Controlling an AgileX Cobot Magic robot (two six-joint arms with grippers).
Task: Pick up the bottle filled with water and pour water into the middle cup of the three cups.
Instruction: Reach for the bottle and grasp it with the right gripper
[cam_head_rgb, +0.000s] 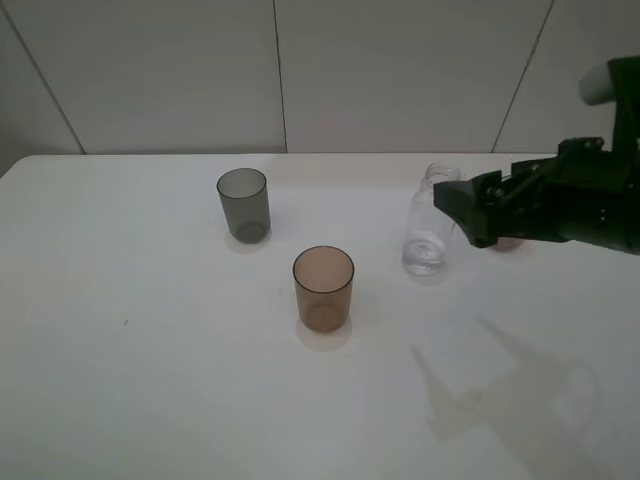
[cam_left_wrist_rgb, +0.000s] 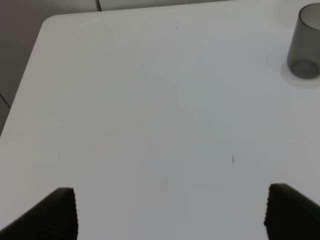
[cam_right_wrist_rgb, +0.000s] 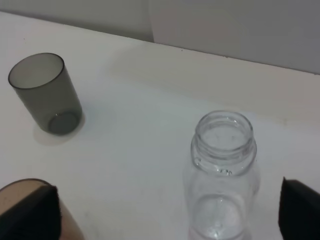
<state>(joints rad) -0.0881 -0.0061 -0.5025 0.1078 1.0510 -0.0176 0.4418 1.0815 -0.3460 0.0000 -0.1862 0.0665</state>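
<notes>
Toward the far edge of the tabletop (cam_head_rgb: 150, 380), right of centre, the bottle (cam_head_rgb: 428, 225) is standing upright; the right fingers (cam_right_wrist_rgb: 299, 207) are hanging open close beside it. The left fingers (cam_left_wrist_rgb: 55, 215) are gaping open.

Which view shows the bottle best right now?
Right wrist: the bottle is close, its open neck clear, though its base is cut off. Exterior high shows it small, partly behind the right claw. Left wrist misses it.
</notes>
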